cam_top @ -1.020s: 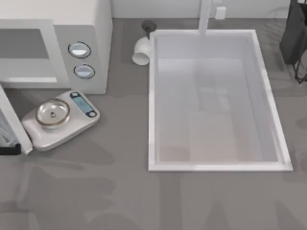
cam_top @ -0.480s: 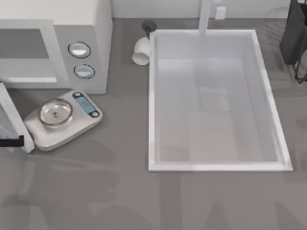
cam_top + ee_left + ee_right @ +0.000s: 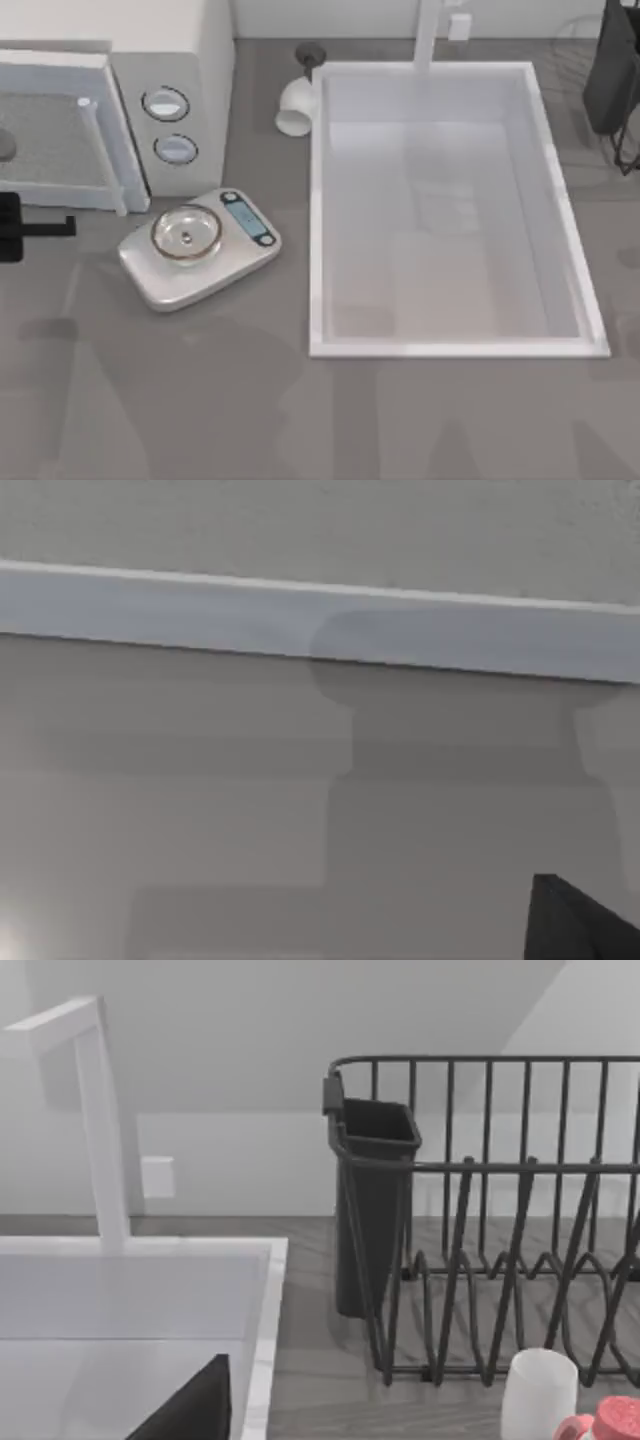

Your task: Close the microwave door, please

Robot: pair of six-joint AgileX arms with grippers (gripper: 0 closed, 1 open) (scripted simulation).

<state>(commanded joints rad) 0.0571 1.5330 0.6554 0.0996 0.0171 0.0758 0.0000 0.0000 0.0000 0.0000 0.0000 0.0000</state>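
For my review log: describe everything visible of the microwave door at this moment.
The microwave door is a wide white-framed panel with a grey translucent window and a slim pale bar handle near its dial-side edge. It lies nearly flush across the microwave front. The left gripper sits just before it; contact cannot be told.

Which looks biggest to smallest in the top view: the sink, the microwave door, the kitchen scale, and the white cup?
1. sink
2. microwave door, partly cut off at the view's left edge, so its full extent is unsure
3. kitchen scale
4. white cup
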